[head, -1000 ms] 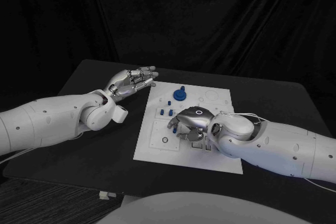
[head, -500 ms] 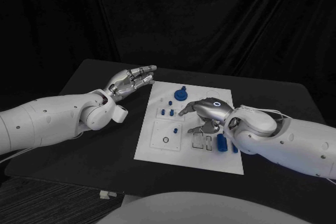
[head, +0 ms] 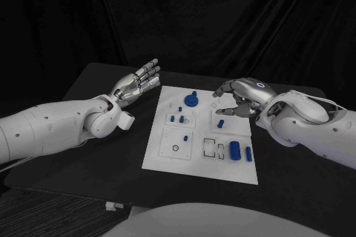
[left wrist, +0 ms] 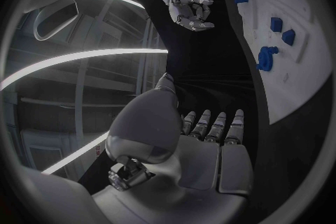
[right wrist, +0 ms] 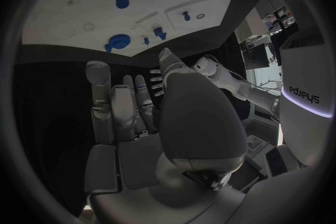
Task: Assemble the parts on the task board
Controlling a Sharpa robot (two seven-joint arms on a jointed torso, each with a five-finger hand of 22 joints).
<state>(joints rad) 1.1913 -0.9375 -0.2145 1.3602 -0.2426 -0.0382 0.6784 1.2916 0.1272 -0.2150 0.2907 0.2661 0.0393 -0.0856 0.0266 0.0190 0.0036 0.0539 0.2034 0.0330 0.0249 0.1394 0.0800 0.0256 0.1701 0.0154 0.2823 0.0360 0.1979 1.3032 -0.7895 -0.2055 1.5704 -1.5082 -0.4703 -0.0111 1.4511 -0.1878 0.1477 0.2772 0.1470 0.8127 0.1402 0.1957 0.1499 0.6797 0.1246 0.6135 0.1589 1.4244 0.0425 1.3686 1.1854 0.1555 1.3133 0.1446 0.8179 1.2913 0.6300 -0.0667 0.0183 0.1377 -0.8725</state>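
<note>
The white task board (head: 167,157) lies in the middle of the black table. A blue round knob (head: 191,99) stands at its far side, with small blue pegs (head: 178,116) just nearer. One more peg (head: 221,124) stands right of centre. A blue cylinder (head: 234,150) and a shorter blue piece (head: 248,155) lie near the board's right edge. My right hand (head: 241,99) hovers over the board's far right corner with loosely bent fingers and holds nothing; its bare palm (right wrist: 140,145) faces the board (right wrist: 70,0). My left hand (head: 138,83) is raised, open and flat, left of the board's far corner.
Two empty rectangular slots (head: 213,148) sit just left of the lying cylinder, and a round recess (head: 176,148) sits further left. Black table (head: 89,160) surrounds the board on all sides. The left wrist view shows the right hand (left wrist: 187,5) above the board's edge (left wrist: 294,78).
My right hand has lifted off the middle of the board and drawn back to its far right corner, uncovering the blue cylinder and peg. The left hand's fingers have straightened upward slightly.
</note>
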